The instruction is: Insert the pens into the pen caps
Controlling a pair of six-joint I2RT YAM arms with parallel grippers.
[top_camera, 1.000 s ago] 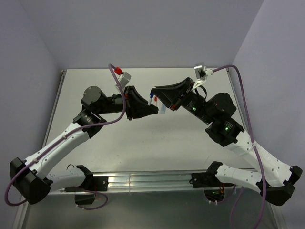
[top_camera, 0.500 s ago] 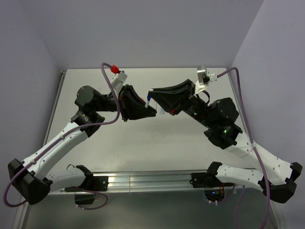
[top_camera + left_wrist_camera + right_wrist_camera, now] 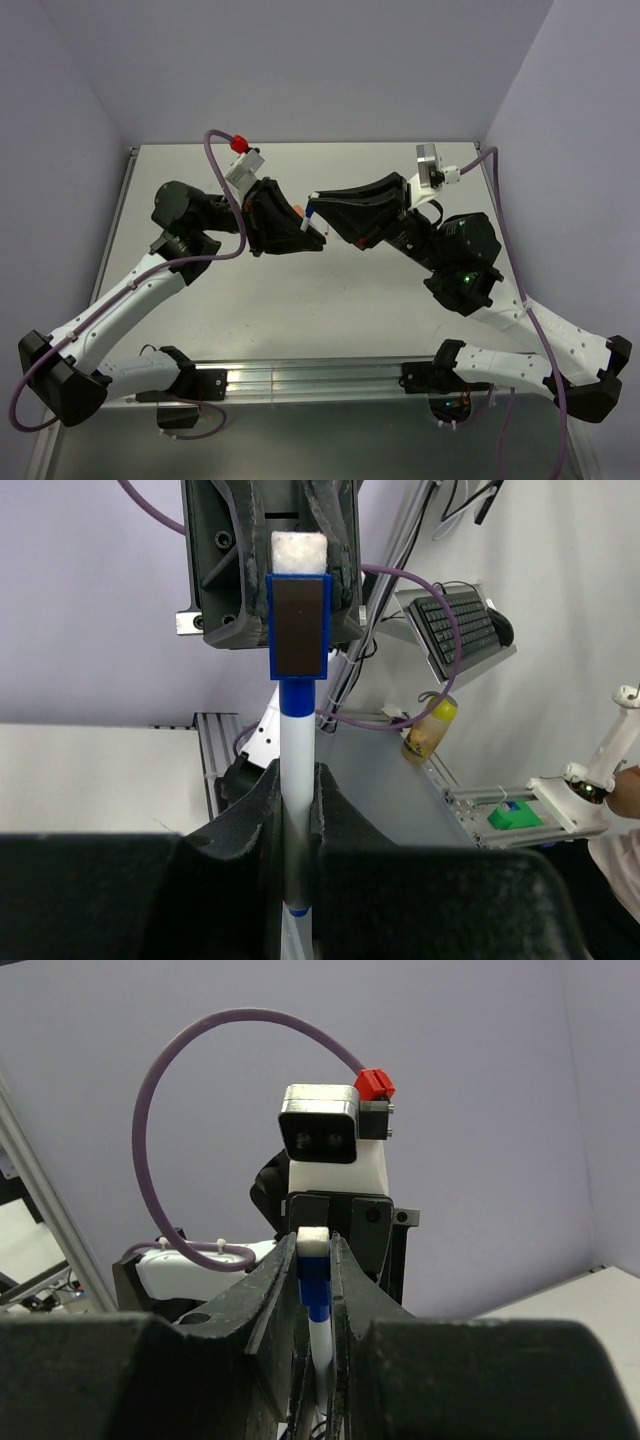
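arms [image 3: 120, 300]: 2 | pens [image 3: 296, 750] in view: 1 | pen caps [image 3: 298, 625] in view: 1

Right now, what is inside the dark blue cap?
The white pen, gripped by the left claw, runs up into the dark blue cap from below. The opaque cap hides how deep it goes.

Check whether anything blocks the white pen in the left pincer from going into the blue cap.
Nothing visible does. The white pen, clamped in the left pincer, runs straight into the mouth of the blue cap, which the right pincer pinches; nothing shows between them.
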